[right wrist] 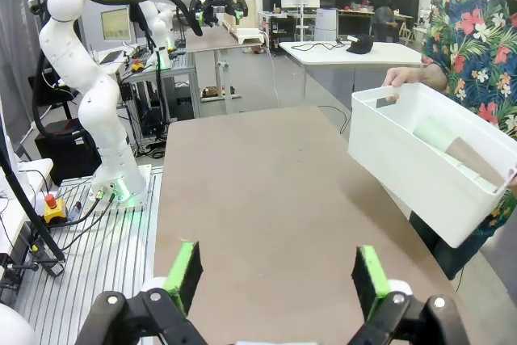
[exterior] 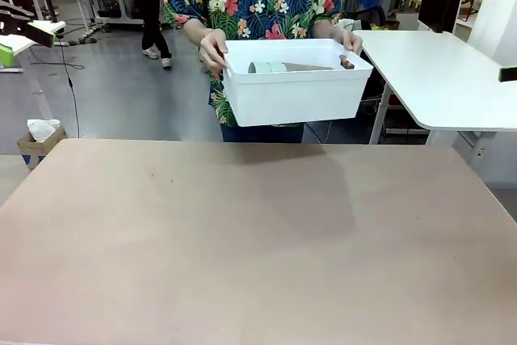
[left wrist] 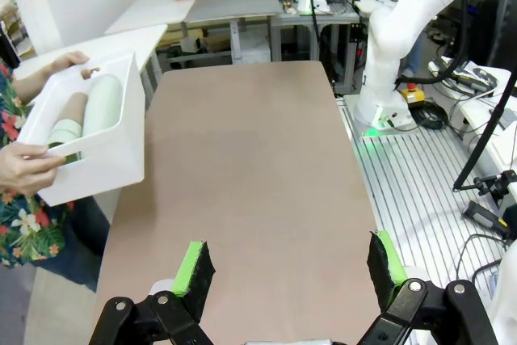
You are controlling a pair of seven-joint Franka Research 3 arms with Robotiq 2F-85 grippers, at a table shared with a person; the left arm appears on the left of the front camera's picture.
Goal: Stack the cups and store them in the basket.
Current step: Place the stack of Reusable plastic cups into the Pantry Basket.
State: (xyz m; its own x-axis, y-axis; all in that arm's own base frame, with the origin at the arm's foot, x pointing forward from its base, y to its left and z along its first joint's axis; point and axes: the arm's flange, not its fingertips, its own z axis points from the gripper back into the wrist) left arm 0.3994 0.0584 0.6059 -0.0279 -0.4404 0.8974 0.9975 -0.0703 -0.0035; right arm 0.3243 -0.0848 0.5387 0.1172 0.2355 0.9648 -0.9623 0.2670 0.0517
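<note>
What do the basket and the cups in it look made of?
Basket: likely plastic, smooth white solid walls with rounded corners and a faint sheen. Cups: probably matte plastic, evenly coloured mint and taupe with no glare.

The front view looks low across the table (exterior: 242, 240) from the robot's edge toward the far edge, where a person holds the basket (exterior: 295, 90) above that edge. The left wrist view looks from high over one end of the table (left wrist: 250, 175) along its length, between its own fingers (left wrist: 194, 268), with the basket (left wrist: 89, 155) at picture left. The right wrist view looks from the opposite end, with the basket (right wrist: 428, 163) at picture right. All three share the tabletop and the basket; each wrist view also takes in the other arm's base.
</note>
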